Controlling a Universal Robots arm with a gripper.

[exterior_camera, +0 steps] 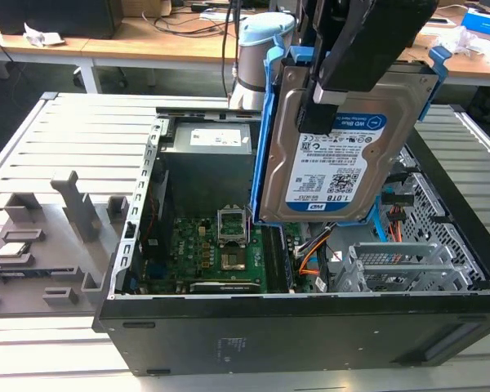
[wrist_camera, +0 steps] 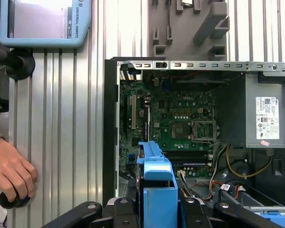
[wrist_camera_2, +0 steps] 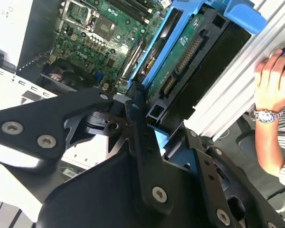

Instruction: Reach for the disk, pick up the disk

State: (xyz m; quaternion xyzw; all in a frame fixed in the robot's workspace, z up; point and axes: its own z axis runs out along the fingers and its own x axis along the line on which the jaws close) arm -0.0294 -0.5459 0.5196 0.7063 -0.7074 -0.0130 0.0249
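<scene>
Clamped in my claw (exterior_camera: 331, 86), the disk (exterior_camera: 331, 159) hangs upright, long axis near vertical. It sits directly above the open computer case (exterior_camera: 310, 327), clear of it.

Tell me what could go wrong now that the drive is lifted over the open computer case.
The gripper holds the disk by its upper edge, label facing out, hanging tilted above the motherboard; a slip could drop it onto the board. Orange and blue cables sit beside its lower corner in the exterior view and might snag. A person's hand rests on the table near the case, close to the arm's path.
</scene>
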